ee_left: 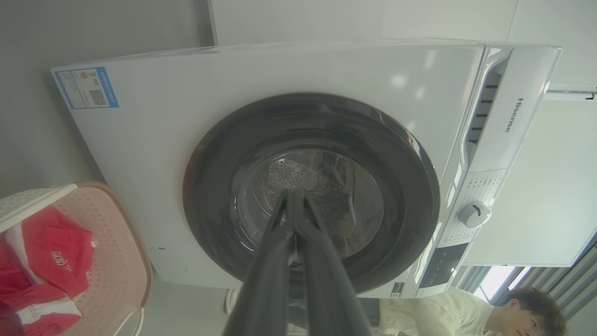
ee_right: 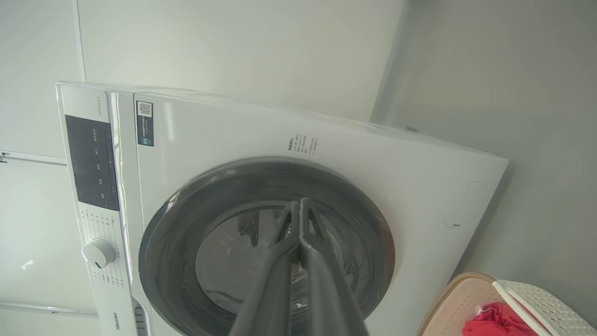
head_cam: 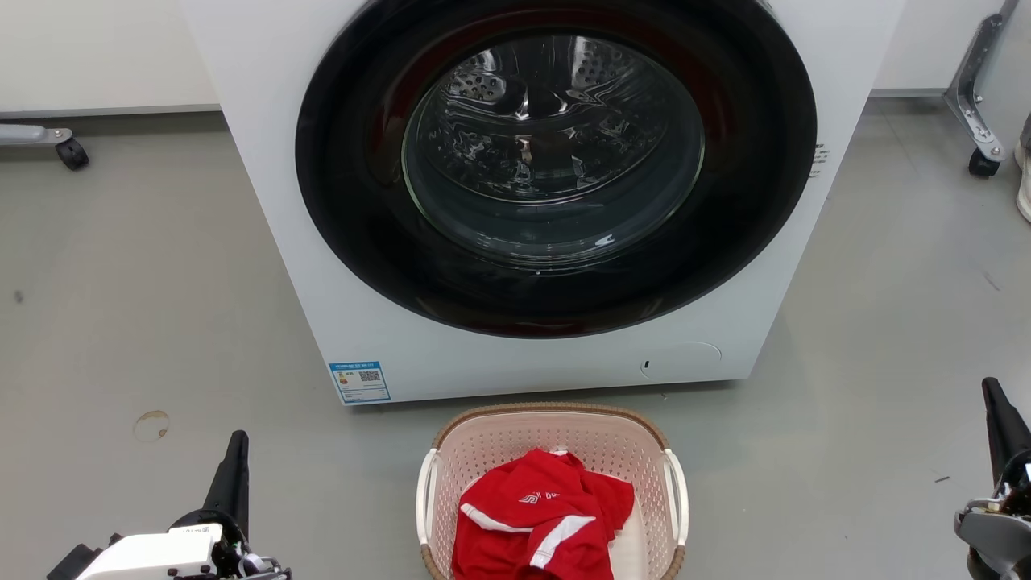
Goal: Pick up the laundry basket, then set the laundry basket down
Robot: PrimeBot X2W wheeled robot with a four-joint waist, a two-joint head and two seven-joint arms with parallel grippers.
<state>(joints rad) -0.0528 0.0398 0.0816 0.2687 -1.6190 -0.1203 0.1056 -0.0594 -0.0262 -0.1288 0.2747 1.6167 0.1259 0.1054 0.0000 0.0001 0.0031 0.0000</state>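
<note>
Pick-up not begun: laundry basket (head_cam: 552, 409) w/ red shirt (head_cam: 540, 515) sits on floor (head_cam: 121, 322) before washer (head_cam: 282, 242), between left gripper (ee_left: 294, 196) & right gripper (ee_right: 301, 205), fingers seemingly together, well clear; next prob. open, reach its handles (head_cam: 424, 499).

Even, bright indoor light; glare streaks the washing machine (head_cam: 556, 185) door glass; the 2 wrist views look hazy, edges bowed.

laundry basket (head_cam: 515, 439) near end cut off below; blue label (head_cam: 360, 381) print unreadable.
</note>
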